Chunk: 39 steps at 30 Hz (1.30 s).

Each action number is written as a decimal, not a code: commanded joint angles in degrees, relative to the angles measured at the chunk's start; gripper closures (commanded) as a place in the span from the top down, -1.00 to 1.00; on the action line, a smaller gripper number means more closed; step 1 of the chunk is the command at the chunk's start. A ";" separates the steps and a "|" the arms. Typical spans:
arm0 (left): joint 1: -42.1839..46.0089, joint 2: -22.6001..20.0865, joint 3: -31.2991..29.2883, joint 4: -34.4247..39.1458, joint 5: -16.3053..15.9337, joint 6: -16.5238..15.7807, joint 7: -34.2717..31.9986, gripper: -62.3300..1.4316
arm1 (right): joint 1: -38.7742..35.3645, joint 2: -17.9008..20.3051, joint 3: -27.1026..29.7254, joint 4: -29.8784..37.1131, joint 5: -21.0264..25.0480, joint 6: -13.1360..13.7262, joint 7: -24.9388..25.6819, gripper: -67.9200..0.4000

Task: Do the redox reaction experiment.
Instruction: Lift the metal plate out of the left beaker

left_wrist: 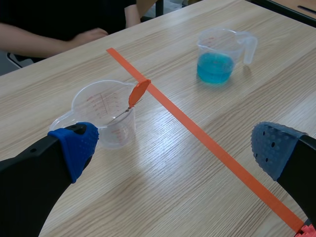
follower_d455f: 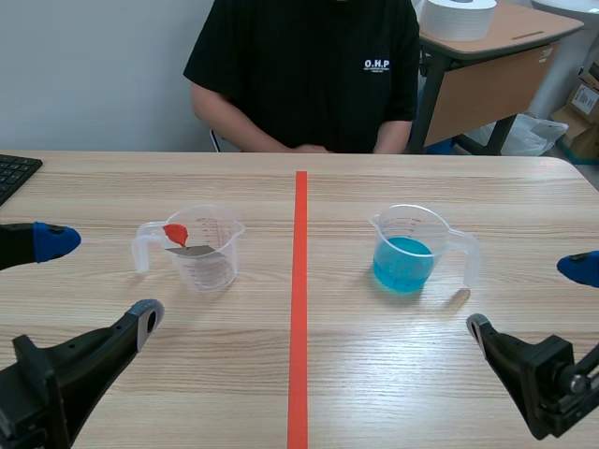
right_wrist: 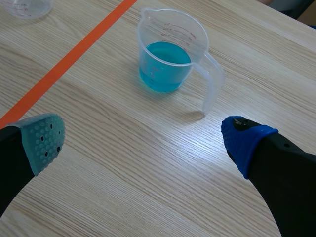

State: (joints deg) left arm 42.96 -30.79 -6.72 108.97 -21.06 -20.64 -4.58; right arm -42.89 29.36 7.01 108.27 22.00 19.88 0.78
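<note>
My left fingers (left_wrist: 74, 145) and right fingers (right_wrist: 244, 143) stand wide open, empty. The orange-tipped metal piece (follower_d455f: 178, 236) rests in the clear cup (follower_d455f: 211, 267), centre-left; the blue-solution cup (follower_d455f: 404, 257) sits centre-right. I should grip the orange tip squarely and lift vertically.

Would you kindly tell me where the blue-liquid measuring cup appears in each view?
Scene view: measuring cup right of the orange tape line.
Left wrist view: cup ahead of left gripper, across the line.
Right wrist view: cup close ahead of right gripper, beside the line.
Shared landmark: that tape line.
</note>
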 commanded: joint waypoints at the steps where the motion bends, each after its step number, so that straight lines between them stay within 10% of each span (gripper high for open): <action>1: -0.28 0.31 -0.37 0.76 -0.59 0.09 -0.79 1.00 | 0.02 0.59 0.11 0.90 0.22 -0.39 0.61 1.00; 27: 6.47 0.28 -8.94 -0.63 -0.17 2.71 1.84 1.00 | 0.04 0.61 0.11 0.90 0.24 -0.37 0.68 1.00; 39: 14.32 4.66 -10.29 -18.10 -0.37 7.93 0.72 1.00 | 1.07 0.61 0.11 0.90 0.20 0.09 0.76 1.00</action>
State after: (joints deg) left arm 57.45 -26.96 -17.02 90.65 -21.04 -12.84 -2.85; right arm -42.72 29.36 7.01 108.27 22.00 20.01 0.78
